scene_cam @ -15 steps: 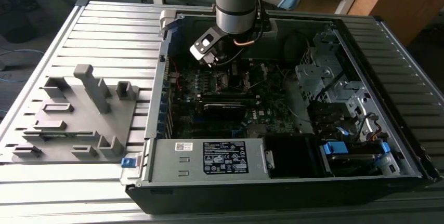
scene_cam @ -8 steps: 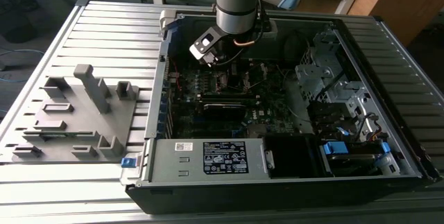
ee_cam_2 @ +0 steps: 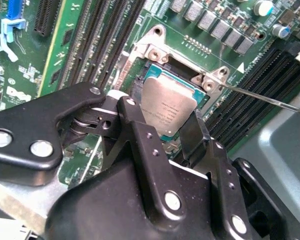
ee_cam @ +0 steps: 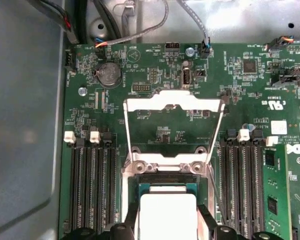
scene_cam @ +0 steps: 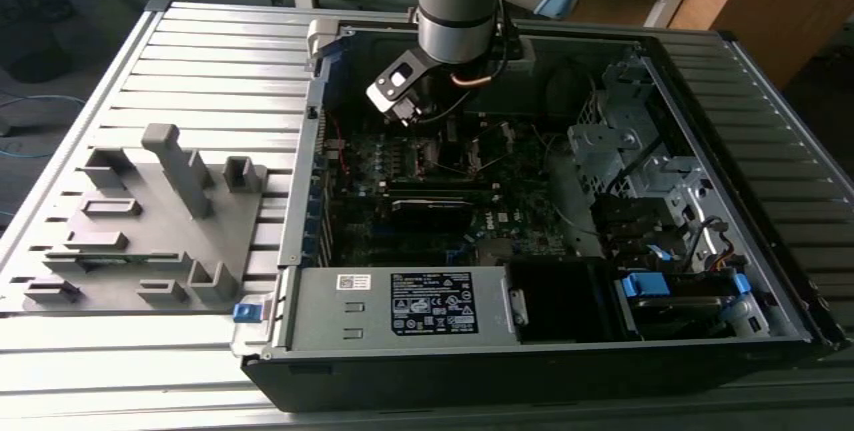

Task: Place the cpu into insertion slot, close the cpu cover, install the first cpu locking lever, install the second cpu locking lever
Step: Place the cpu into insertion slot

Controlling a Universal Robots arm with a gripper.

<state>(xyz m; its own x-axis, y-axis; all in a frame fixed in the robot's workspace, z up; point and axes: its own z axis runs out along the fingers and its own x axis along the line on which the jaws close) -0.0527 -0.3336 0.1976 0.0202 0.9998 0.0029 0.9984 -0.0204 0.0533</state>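
In both wrist views the cpu (ee_cam_2: 167,102) (ee_cam: 167,212), a flat square chip with a silvery face, lies level in the insertion slot (ee_cam_2: 157,52) (ee_cam: 165,168) on the green motherboard. My gripper (ee_cam_2: 160,114) (ee_cam: 167,225) is shut on the cpu, one black finger (ee_cam_2: 127,107) against each of two opposite edges. The cpu cover (ee_cam: 200,103), a silvery frame with a square window, stands swung open behind the slot. A thin wire locking lever (ee_cam_2: 262,98) sticks out free beside the slot. In the exterior view my gripper (scene_cam: 424,116) reaches down into the open computer case.
Rows of long black memory slots (ee_cam: 92,190) (ee_cam: 242,185) flank the socket on both sides. The case holds a power supply (scene_cam: 427,303) at the front and a drive cage (scene_cam: 627,151) on the exterior view's right. A grey parts fixture (scene_cam: 147,221) lies outside the case.
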